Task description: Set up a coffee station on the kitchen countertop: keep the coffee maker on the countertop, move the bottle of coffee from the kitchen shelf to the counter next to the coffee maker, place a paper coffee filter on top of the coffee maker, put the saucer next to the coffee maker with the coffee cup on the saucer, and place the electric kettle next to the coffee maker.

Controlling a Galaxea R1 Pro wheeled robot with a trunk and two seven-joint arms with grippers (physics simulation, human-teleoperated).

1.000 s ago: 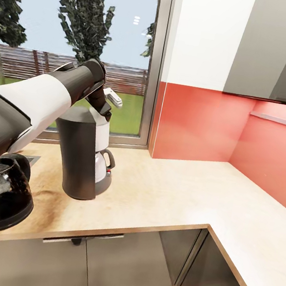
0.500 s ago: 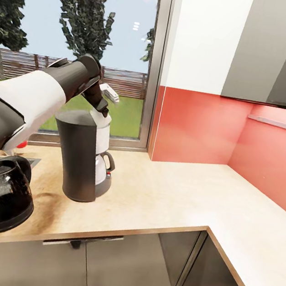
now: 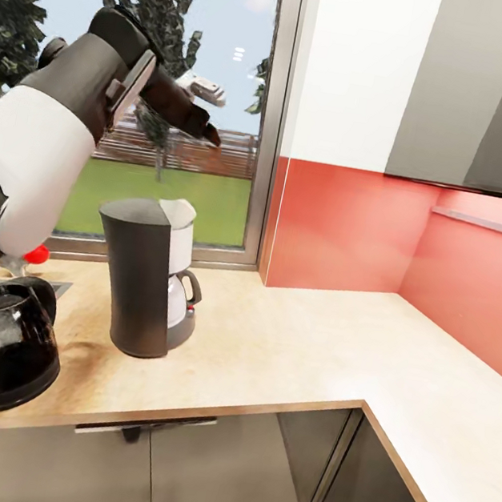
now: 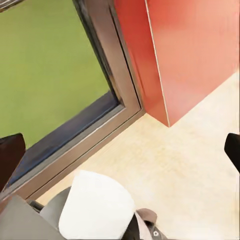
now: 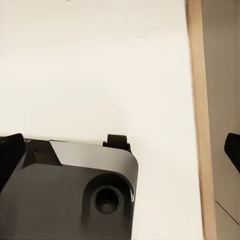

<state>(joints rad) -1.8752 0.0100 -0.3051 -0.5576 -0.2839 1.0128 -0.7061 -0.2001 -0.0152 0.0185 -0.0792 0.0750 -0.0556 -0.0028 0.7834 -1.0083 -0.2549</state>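
Observation:
The coffee maker (image 3: pixel 139 282) stands on the kitchen countertop (image 3: pixel 308 349) below the window. A pale paper coffee filter (image 3: pixel 178 212) rests on its top, also seen from above as the paper coffee filter (image 4: pixel 97 206). My left gripper (image 3: pixel 212 111) hangs well above it, open and empty, and its dark fingertips (image 4: pixel 11 155) sit wide apart in the left wrist view. The electric kettle (image 3: pixel 5 346) stands on the counter just left of the coffee maker. My right gripper (image 5: pixel 120 150) is open and empty over a pale floor.
A red-topped object (image 3: pixel 36 253) and a sink edge (image 3: pixel 55 282) lie behind the kettle. The window frame (image 3: pixel 271 124) and red backsplash (image 3: pixel 344 225) back the counter. The counter runs on to the right around the corner. A dark robot part (image 5: pixel 70 195) fills the near side of the right wrist view.
My left arm has lifted up and away from the coffee maker's top, leaving the white filter lying there. The head view has shifted slightly.

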